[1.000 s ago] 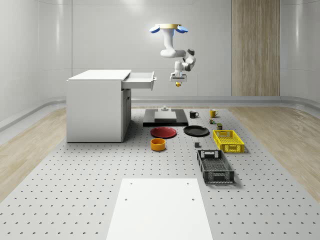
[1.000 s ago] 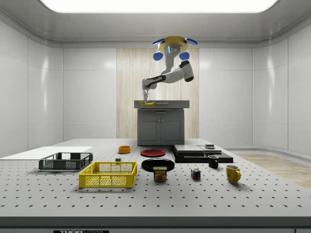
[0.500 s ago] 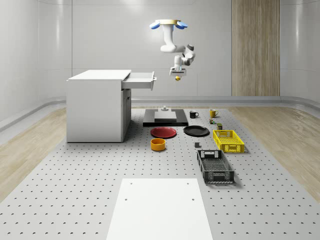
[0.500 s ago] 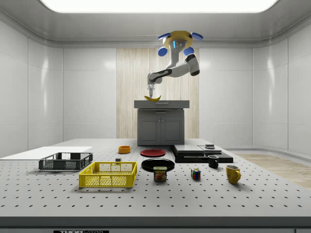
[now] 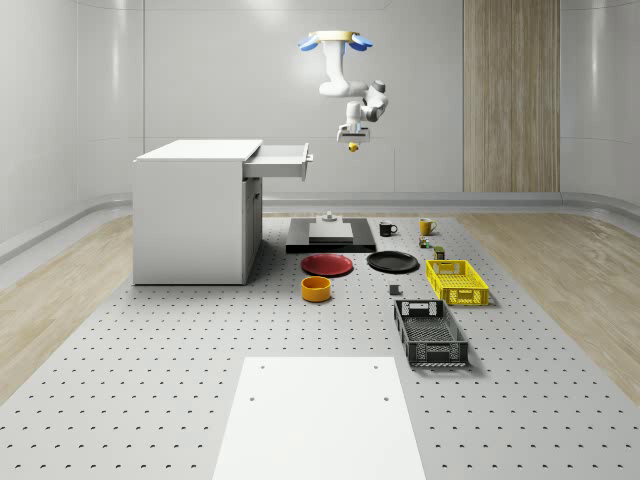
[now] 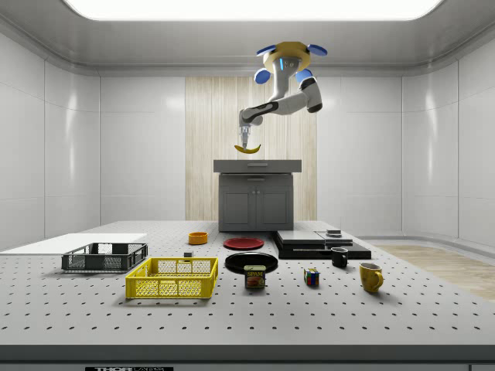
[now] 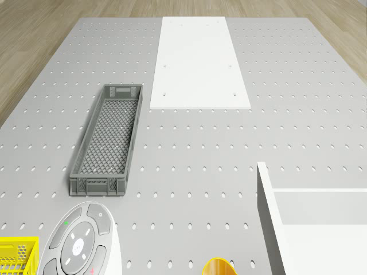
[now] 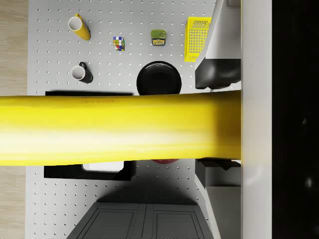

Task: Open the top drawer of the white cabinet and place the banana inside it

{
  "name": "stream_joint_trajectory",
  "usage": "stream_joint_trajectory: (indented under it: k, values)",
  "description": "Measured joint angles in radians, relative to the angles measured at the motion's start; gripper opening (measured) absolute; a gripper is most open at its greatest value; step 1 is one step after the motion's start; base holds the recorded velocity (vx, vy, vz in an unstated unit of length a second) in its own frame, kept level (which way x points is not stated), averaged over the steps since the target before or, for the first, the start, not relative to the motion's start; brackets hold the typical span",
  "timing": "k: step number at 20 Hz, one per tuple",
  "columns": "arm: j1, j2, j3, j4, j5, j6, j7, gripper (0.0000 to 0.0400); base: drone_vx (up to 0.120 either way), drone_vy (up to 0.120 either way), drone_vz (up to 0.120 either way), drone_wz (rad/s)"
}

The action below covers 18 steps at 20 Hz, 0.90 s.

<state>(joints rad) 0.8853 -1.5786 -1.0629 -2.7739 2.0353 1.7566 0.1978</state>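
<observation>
We see the drone (image 5: pixel 336 40) hovering high in the air, out past the open front of the top drawer (image 5: pixel 283 158) of the white cabinet (image 5: pixel 195 210), above the black slab (image 5: pixel 331 236) on the perforated table (image 5: pixel 150 380). Its arm bends down to the gripper (image 5: pixel 351 140), which hangs higher than the cabinet top. The fingers are clamped on the banana (image 5: pixel 353 147) — it lies crosswise just under them, and in the side view we see the banana (image 6: pixel 247 148) level, well above the drawer. From the wrist view the banana (image 8: pixel 119 129) spans the gap between the fingers, with the black plate (image 8: pixel 159 78), a yellow crate (image 8: pixel 198 31), two mugs and a small cube far below the gripper. The drawer stands pulled out — beside and below the gripper, not beneath it.
</observation>
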Motion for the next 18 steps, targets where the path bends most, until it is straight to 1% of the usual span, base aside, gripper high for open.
stream_joint_trajectory:
  k: [8, 14, 18]
  values:
    - [0.000, -0.001, 0.000, 0.000, 0.000, 0.001, 0.000, 0.0192, 0.000, -0.120, 0.000, 0.000]
    - [0.001, -0.001, 0.000, 0.000, -0.001, 0.001, -0.001, 0.0192, 0.000, -0.120, 0.120, 0.000]
    - [0.001, -0.002, 0.000, 0.000, -0.001, 0.002, -0.001, 0.0192, 0.000, -0.120, 0.000, 0.000]
